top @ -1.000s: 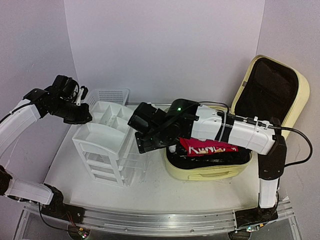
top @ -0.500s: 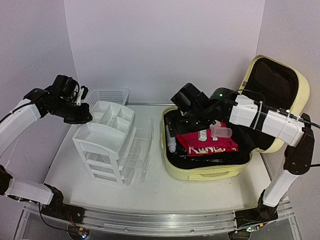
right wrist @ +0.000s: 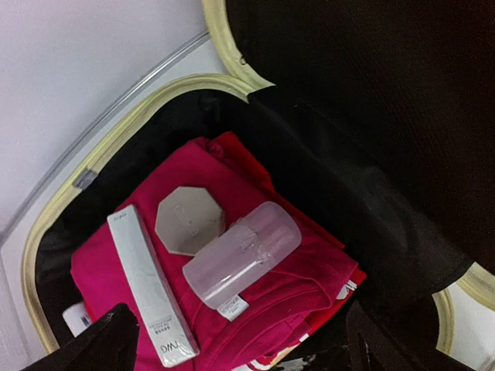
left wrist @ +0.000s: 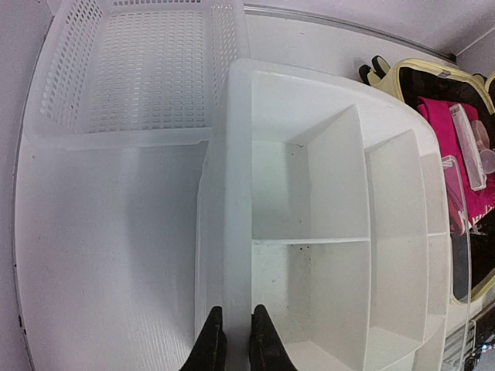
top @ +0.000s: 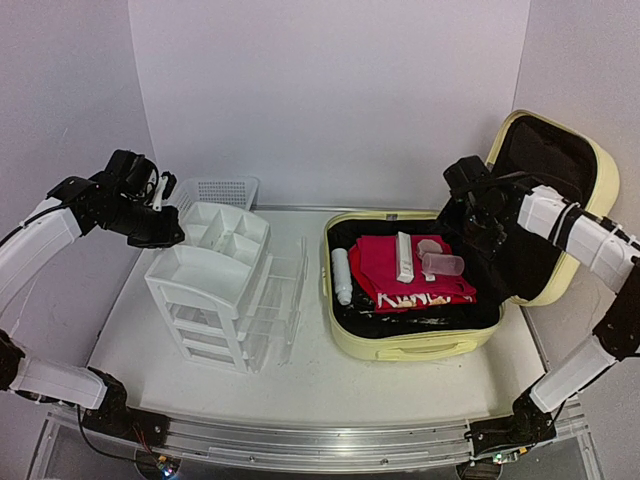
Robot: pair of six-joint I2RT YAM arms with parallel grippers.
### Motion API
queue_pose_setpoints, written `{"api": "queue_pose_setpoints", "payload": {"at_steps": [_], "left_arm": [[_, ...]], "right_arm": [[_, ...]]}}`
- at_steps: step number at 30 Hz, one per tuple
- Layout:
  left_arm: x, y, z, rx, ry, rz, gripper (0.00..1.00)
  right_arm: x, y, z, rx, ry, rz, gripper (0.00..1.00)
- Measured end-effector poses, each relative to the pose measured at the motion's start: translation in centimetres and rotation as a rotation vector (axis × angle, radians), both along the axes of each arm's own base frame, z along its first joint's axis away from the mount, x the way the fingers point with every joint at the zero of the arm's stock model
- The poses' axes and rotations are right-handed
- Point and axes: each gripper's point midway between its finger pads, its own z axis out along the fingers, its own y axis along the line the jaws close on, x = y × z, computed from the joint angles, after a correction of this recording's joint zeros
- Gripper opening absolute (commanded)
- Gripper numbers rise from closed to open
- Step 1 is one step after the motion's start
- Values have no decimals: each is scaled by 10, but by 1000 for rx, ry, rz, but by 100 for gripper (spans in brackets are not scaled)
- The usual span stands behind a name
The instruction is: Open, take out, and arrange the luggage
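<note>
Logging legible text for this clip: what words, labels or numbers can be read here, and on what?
"IWG" or similar, uncertain: large letters at the end of the long white box; its finer print is too small.
White lettering on the red garment: blurred, unreadable.
Small white tag by the frosted bottle: too small to read.
Nothing else legible.

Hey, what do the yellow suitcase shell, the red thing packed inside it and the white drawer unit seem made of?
Suitcase shell: likely hard plastic, smooth matte yellow, rigid rounded corners.
Red thing: fabric, probably clothing; it lies folded, with a sewn tag.
Drawer unit: translucent white plastic, glossy moulded dividers.
</note>
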Motion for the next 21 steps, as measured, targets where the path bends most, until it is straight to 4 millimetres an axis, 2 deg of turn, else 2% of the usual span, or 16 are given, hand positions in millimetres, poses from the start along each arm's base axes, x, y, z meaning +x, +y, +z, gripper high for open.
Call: {"api": "queue_pose_setpoints", "payload": {"at_steps": [3,5,12,15,21], "left_arm": [[0,0,0,0,0,0,0],[0,0,0,-1,0,-1,0],[-1,0,0,-2,2,0,0],[-2,0,1,-5,3,-2,0],[-2,0,0,-8,4,0,0]], "right_arm": [[8,-12,-13,70,17,-108,79],[12,-16,-27,132,43,-186,74],[18,-13,-69,275,151,-325,70],[21,-5,-79,314,180,-337,67],[21,-3,-88,339,194,-382,64]]}}
